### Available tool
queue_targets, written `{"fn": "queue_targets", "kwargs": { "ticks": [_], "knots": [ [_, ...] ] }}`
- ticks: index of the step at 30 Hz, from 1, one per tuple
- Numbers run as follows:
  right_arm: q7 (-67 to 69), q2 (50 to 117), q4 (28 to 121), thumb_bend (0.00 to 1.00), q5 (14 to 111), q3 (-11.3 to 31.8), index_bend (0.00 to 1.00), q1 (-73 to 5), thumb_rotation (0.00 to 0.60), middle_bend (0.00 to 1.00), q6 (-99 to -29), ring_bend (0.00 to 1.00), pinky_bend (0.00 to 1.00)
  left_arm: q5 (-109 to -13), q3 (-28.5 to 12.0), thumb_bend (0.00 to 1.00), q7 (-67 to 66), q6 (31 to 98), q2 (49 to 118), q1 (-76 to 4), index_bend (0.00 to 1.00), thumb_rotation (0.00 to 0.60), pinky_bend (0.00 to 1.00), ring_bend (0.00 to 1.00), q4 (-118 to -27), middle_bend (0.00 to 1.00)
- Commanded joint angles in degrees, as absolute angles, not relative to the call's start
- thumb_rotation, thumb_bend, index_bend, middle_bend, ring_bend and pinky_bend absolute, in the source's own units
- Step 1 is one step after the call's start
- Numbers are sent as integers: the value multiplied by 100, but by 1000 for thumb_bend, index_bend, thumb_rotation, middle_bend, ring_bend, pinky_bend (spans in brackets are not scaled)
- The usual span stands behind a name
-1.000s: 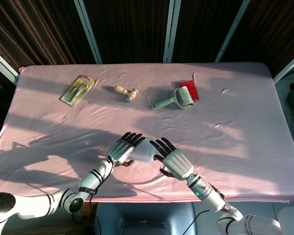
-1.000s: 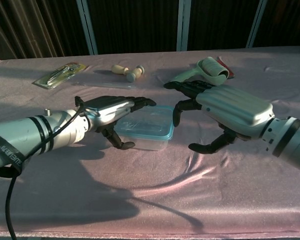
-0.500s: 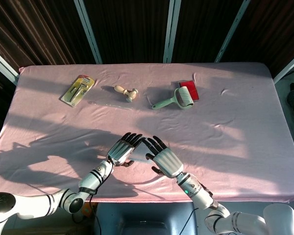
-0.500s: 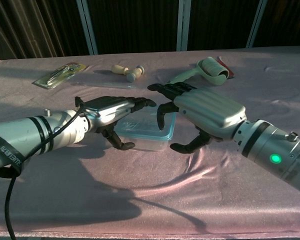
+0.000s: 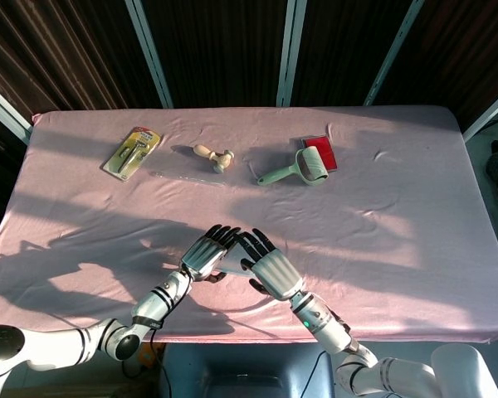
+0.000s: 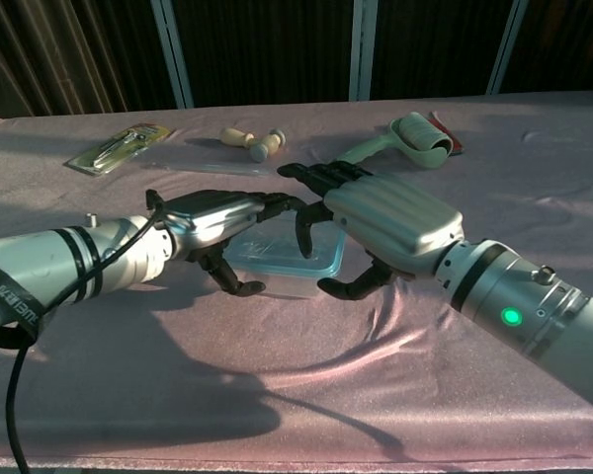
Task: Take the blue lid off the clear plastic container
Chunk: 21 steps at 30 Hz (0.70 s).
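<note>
The clear plastic container [image 6: 289, 265] with its blue lid [image 6: 321, 265] stands near the table's front edge, mostly covered by both hands. In the head view only a sliver of the container [image 5: 231, 266] shows between them. My left hand [image 6: 212, 219] [image 5: 205, 254] holds its left end, fingers lying over the lid and thumb curled against the near side. My right hand [image 6: 385, 222] [image 5: 268, 267] hovers over the right part of the lid with fingers spread and thumb hooked down by the near right corner; I cannot tell whether it touches.
At the back of the pink-covered table [image 5: 415, 215] lie a packaged tool [image 5: 131, 152], a wooden stamp [image 5: 213, 156], a green lint roller [image 5: 303, 166] with a red pad [image 5: 319, 144] behind it, and a clear strip [image 5: 187, 178].
My right hand has swung left from beside the container to above its lid, closing the gap to my left hand. The left hand and container have stayed put.
</note>
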State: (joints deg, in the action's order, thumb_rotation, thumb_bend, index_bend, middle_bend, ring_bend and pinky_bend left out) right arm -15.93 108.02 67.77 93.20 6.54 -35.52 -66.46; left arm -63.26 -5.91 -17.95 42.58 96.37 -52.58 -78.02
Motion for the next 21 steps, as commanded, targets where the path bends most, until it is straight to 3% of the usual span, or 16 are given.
{"fn": "queue_targets", "kwargs": {
  "ticks": [1, 21],
  "knots": [
    [-1625, 10824, 6749, 408, 9267, 661, 616, -3570, 600, 45, -6620, 0, 0, -6329, -581, 296, -1792, 4246, 9635, -5261, 0, 600, 228, 530, -7796, 744],
    [-1597, 10708, 6838, 407, 9042, 713, 617, -3634, 600, 45, -6659, 0, 0, -6364, -519, 294, -1826, 4218, 9716, -5283, 0, 600, 228, 539, -7678, 753]
  ]
}}
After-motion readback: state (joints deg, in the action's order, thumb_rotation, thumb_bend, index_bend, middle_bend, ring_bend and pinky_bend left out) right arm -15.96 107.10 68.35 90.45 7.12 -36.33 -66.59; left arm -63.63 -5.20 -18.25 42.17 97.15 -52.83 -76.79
